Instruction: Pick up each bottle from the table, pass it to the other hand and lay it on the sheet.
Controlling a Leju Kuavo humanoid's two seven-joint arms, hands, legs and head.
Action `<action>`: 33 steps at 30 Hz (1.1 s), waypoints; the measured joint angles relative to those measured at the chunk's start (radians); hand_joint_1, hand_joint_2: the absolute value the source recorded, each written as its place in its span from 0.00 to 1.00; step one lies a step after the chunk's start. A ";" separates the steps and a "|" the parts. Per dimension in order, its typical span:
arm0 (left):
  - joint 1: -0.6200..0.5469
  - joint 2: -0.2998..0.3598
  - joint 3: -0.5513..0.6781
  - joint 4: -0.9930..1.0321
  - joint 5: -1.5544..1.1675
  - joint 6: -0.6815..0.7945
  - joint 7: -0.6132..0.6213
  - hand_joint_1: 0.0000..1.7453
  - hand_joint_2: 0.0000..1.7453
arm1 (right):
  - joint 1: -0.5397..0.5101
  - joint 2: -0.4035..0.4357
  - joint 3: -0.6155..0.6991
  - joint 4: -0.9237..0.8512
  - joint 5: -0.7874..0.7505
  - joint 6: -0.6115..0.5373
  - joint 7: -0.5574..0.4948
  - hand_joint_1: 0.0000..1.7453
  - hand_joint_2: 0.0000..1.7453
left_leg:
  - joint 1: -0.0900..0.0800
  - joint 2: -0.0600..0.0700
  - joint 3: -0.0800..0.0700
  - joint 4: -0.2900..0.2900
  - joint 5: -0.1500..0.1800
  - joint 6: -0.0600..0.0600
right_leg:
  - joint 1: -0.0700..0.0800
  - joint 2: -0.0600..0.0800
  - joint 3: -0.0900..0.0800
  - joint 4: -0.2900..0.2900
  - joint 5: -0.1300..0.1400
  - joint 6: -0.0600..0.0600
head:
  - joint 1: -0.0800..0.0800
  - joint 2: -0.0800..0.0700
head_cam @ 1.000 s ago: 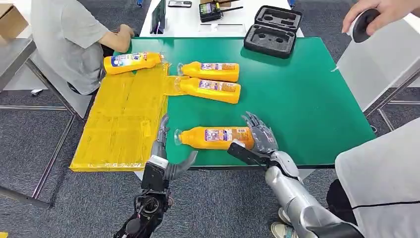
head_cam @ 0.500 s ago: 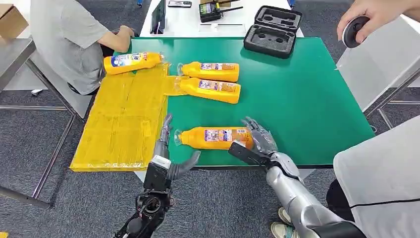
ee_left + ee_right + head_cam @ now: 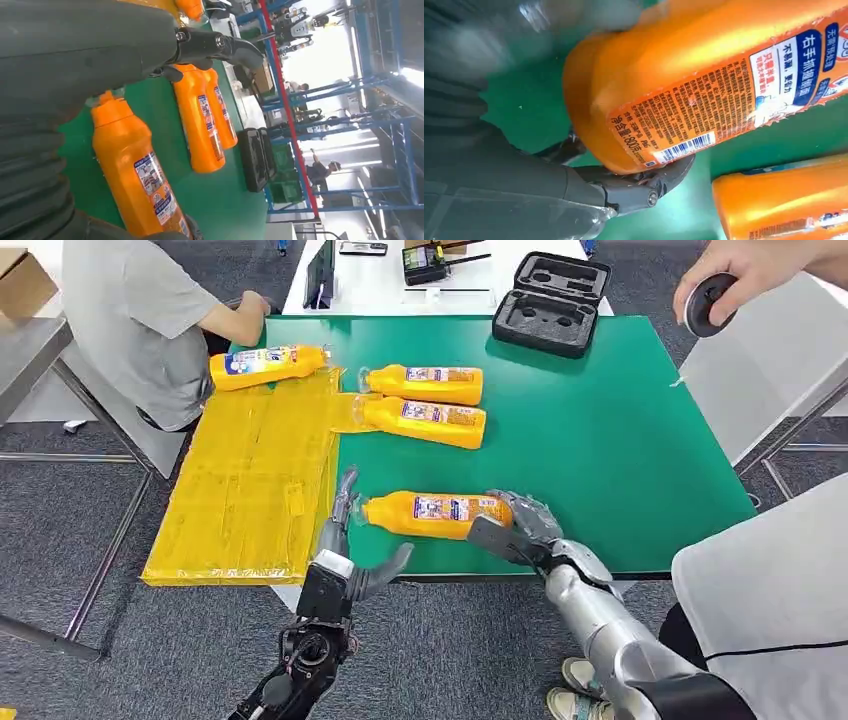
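Item one, the near bottle (image 3: 437,514): you had it lying on its side on the green counter (image 3: 610,460), close to the near edge, cap pointing left toward the yellow sheet (image 3: 250,480), base pointing right; its label (image 3: 744,95) faced up in the right wrist view.

Item two, your right hand (image 3: 520,525): it was wrapped about the base end of that near bottle, thumb on the near side and fingers on the far side; the right wrist view had the fingers under the base, so you were grasping it, the bottle resting on the counter as far as could be told.

Item three, your left hand (image 3: 345,540): it stood just beside the cap, fingers spread and pointing away from you, thumb out to the right, released and holding nothing.

Item four, two more bottles: the middle bottle (image 3: 425,422) and the far bottle (image 3: 422,384) lay side by side on the counter, caps at the sheet's right edge.

Item five, a fourth bottle (image 3: 265,364): it lay at the sheet's far edge, cap to the right.

Item six, the sheet: it covered the counter's left side.

Item seven, a black case (image 3: 552,302): open at the far edge.

Item eight, persons: one in a grey shirt (image 3: 140,320) at the far left; another's hand (image 3: 740,275) at the far right, holding a dark round object (image 3: 708,304).
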 measured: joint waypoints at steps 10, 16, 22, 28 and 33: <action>0.000 0.000 0.000 0.000 0.002 0.000 0.000 0.00 1.00 | -0.005 -0.002 0.000 0.007 -0.016 0.018 -0.003 1.00 1.00 | 0.000 0.000 0.000 0.000 0.000 0.000 | 0.000 0.000 0.000 0.000 0.000 0.000 | 0.000 0.000; 0.000 0.000 -0.001 0.000 0.004 0.000 0.000 0.00 1.00 | -0.005 -0.002 -0.003 0.008 -0.025 0.018 -0.006 1.00 1.00 | 0.000 0.000 0.000 0.000 0.000 0.000 | 0.000 0.000 0.000 0.000 0.000 0.000 | 0.000 0.000; 0.000 0.000 -0.001 0.000 0.004 0.008 0.000 0.00 1.00 | -0.004 -0.002 -0.005 0.008 -0.046 0.018 -0.026 1.00 1.00 | 0.000 0.000 0.000 0.000 0.000 0.000 | 0.000 0.000 0.000 0.000 0.000 0.000 | 0.000 0.000; 0.020 0.000 -0.003 -0.083 0.048 0.125 0.000 0.00 1.00 | 0.030 0.006 -0.086 0.008 -0.247 0.047 -0.230 1.00 1.00 | 0.000 -0.001 -0.001 0.000 0.000 0.000 | 0.000 0.000 0.000 0.000 0.000 0.000 | 0.000 0.000; 0.048 0.000 0.010 -0.192 0.098 0.133 0.000 0.00 1.00 | 0.039 0.015 -0.127 -0.001 -0.388 0.063 -0.257 1.00 1.00 | 0.000 -0.001 -0.001 0.000 0.000 0.000 | 0.000 0.000 0.000 0.000 0.000 0.000 | 0.000 0.000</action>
